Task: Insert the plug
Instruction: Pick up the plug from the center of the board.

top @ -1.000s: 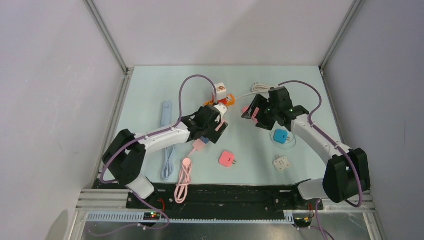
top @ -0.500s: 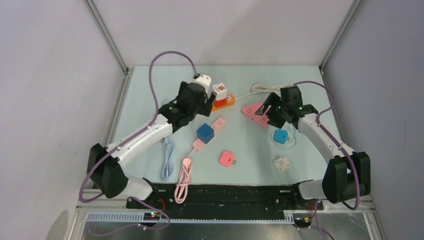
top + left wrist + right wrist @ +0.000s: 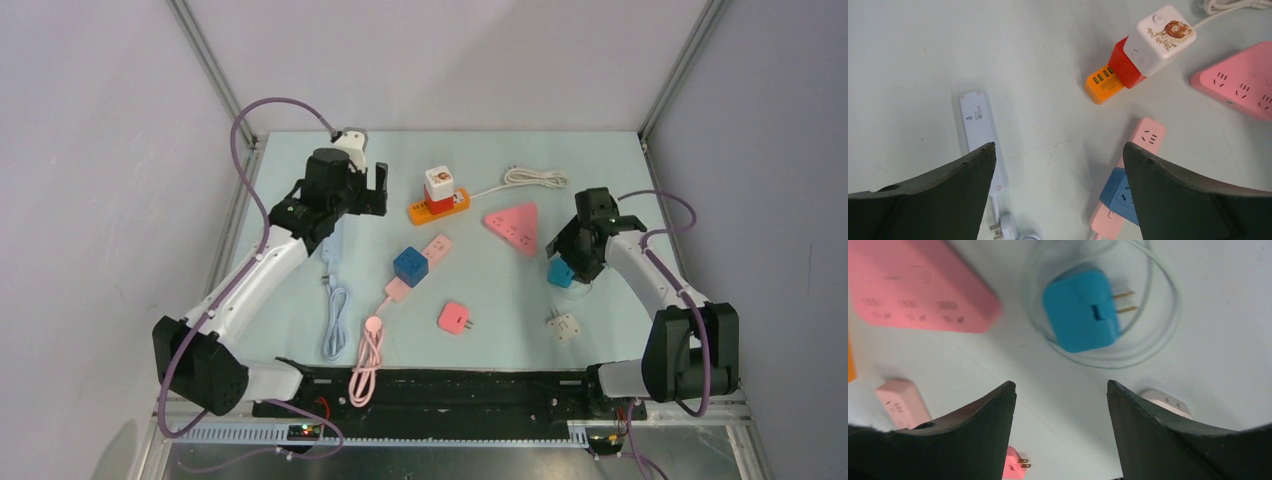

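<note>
Overhead, my right claw (image 3: pixel 1060 385) partly hides the cyan plug (image 3: pixel 1080 310) at the right of the bench (image 3: pixel 500 300). Its wrist camera shows more: the plug lies flat with two brass prongs, ringed by a thin pale cable (image 3: pixel 1108 365), just beyond the fingertips, and the jaws are spread with nothing between them. The left claw (image 3: pixel 1058 150) hangs released and wide over the far left. Its camera picks out the tiger print on the white cube (image 3: pixel 1160 32), which the overhead view blurs. I count four power strips: pale blue (image 3: pixel 980 130), orange (image 3: pixel 1104 86), small pink (image 3: pixel 1147 137) and triangular pink (image 3: pixel 516 226). There are three cubes plugged in, red (image 3: pixel 1125 62) and white on the orange strip and dark blue (image 3: pixel 1120 195) on the small pink one. Three plugs lie loose: cyan, pink (image 3: pixel 455 318) and white (image 3: pixel 565 326).
</note>
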{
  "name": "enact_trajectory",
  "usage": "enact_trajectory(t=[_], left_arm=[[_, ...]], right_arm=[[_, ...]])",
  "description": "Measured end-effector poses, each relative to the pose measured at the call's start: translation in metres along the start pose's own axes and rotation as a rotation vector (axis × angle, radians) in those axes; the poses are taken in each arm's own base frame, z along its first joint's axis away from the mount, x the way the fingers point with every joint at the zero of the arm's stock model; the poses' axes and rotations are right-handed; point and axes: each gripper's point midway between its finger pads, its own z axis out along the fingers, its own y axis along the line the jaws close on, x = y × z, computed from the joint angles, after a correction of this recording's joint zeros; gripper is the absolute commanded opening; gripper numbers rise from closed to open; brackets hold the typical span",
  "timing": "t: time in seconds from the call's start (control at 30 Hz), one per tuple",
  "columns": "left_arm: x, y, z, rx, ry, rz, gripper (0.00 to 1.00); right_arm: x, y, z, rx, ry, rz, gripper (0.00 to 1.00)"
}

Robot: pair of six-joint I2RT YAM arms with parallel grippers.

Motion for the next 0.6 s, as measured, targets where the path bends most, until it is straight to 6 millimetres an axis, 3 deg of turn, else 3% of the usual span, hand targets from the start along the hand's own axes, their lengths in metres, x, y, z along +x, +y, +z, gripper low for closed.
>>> enact_trajectory(t=[0.1, 0.33, 0.6], left_arm=[[0.007, 0.005, 0.003, -0.004, 0.017, -0.011, 1.0], [0.011, 0.02, 0.01, -0.022, 0.01, -0.073, 1.0], [0.008, 0.006, 0.01, 0.055, 0.004, -0.083, 1.0]], right_arm=[[0.009, -0.022, 0.006, 0.076, 0.03, 0.052, 0.74], [0.054, -0.078, 0.019, 0.255, 0.144, 0.146, 0.78], [0.035, -0.087, 0.026, 0.259, 0.117, 0.284, 0.75]])
